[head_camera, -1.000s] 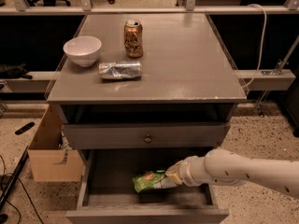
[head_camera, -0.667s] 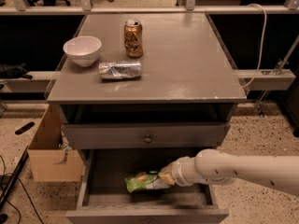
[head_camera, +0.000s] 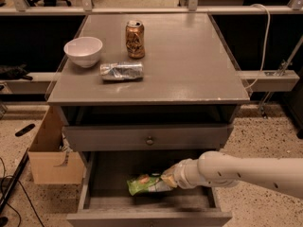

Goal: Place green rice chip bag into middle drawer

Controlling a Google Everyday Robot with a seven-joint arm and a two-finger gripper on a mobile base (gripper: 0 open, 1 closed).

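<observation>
The green rice chip bag (head_camera: 143,184) lies low inside the open middle drawer (head_camera: 86,188) of the grey cabinet, near the drawer floor at its middle. My gripper (head_camera: 169,178) reaches in from the right on a white arm and is at the bag's right end, letting go of it. The fingers are mostly hidden by the bag and the wrist.
On the cabinet top stand a white bowl (head_camera: 83,51), a brown can (head_camera: 135,39) and a silver foil packet (head_camera: 121,71). The upper drawer front with a round knob (head_camera: 150,140) is shut. A cardboard box (head_camera: 53,152) sits on the floor at the left.
My arm has pushed further left and down into the drawer, carrying the green bag with it toward the drawer's middle.
</observation>
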